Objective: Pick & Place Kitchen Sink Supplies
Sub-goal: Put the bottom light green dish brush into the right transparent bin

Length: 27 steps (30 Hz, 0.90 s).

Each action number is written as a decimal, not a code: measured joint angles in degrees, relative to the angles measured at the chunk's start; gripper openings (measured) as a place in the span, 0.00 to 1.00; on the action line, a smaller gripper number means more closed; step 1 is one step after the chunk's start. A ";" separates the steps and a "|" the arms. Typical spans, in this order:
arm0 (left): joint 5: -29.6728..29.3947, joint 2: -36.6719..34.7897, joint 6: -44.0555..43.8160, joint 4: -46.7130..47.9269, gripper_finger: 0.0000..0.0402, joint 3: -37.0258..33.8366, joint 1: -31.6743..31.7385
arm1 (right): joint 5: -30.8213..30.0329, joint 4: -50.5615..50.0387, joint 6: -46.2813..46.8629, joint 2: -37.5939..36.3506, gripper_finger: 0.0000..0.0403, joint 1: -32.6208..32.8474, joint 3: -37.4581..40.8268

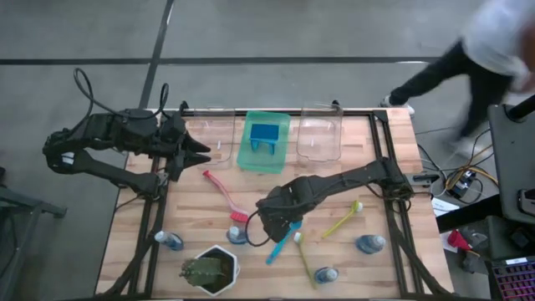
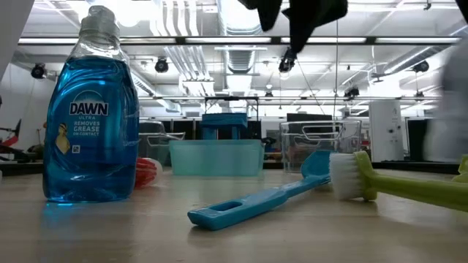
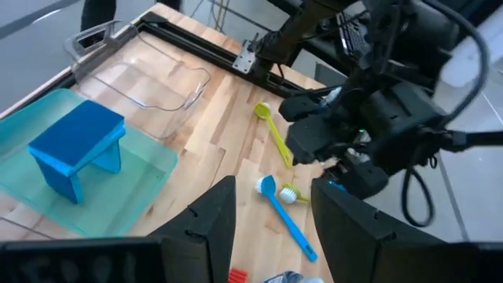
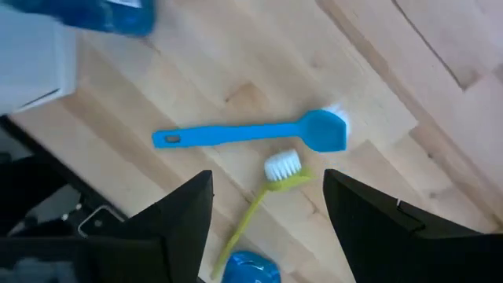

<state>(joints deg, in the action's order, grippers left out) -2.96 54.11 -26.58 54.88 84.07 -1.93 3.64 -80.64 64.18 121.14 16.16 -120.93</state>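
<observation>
The left gripper point(image 1: 203, 150), jaws spread and empty, is parked at ten o'clock on the worktop point(image 1: 201, 209). At centre, the right gripper point(image 4: 267, 228), also spread, hangs over the blue dish brush point(image 4: 251, 135) lying flat. The brush is judged light, stiff and slick, best pinched mid-handle.

The right gripper point(image 1: 280, 224) hangs over the head of the blue brush point(image 1: 282, 243) on the tabletop point(image 1: 351, 180); the left gripper point(image 1: 201, 150) waits near the green tray point(image 1: 247, 150); a red brush point(image 1: 224, 196) lies between them.
</observation>
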 joint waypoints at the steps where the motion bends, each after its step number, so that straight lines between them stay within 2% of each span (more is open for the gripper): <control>1: 0.42 -0.08 0.78 0.01 0.39 0.02 0.00 | 0.00 0.37 1.02 0.00 0.58 0.06 0.58; 12: 6.81 -1.56 2.78 0.03 0.39 0.11 0.02 | 3.43 2.20 10.77 0.00 0.59 2.74 7.01; 27: 6.95 -2.76 4.49 0.03 0.39 0.11 0.02 | 6.97 8.44 22.89 -0.02 0.57 7.62 13.50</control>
<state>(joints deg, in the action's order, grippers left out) 3.99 51.35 -22.09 54.92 84.18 -1.92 10.61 -72.20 87.07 121.12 23.78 -107.43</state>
